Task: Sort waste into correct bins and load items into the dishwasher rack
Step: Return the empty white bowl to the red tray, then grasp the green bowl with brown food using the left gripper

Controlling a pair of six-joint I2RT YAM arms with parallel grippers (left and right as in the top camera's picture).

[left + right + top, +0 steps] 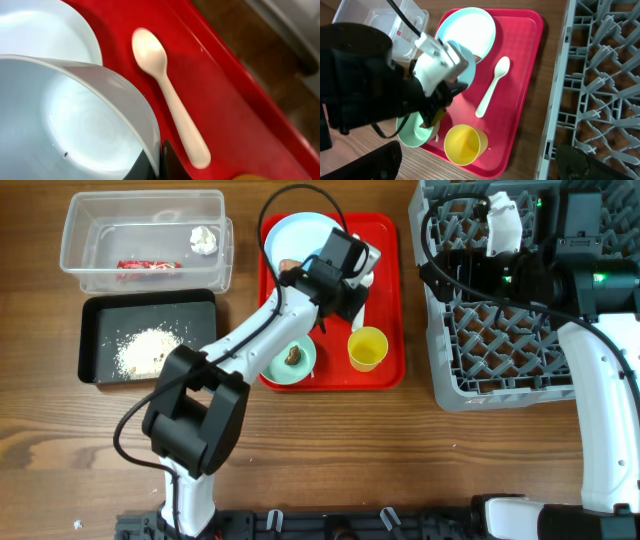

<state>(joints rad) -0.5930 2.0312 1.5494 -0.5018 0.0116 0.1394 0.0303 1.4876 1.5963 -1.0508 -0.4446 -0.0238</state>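
My left gripper [160, 161] is shut on the rim of the small white bowl [85, 115], which tilts over the red tray [220, 95]. Beside it on the tray lies the white spoon [170, 100], with the light blue plate [45, 30] behind. An orange-brown carrot piece [288, 263] sits on the plate [295, 235]. The small light blue bowl [290, 360] holds a brown lump [294, 356], and the yellow cup [367, 348] stands next to it. My right gripper [477, 150] stands open above the rack's [500, 340] left edge, nothing between its fingers.
The clear tub [90, 235] at the back left holds the red-and-white wrapper [148, 265] and a white tissue [203, 240]. The black tray [95, 315] in front of it holds rice-like crumbs [148, 348]. The left arm [250, 340] crosses the red tray's left side.
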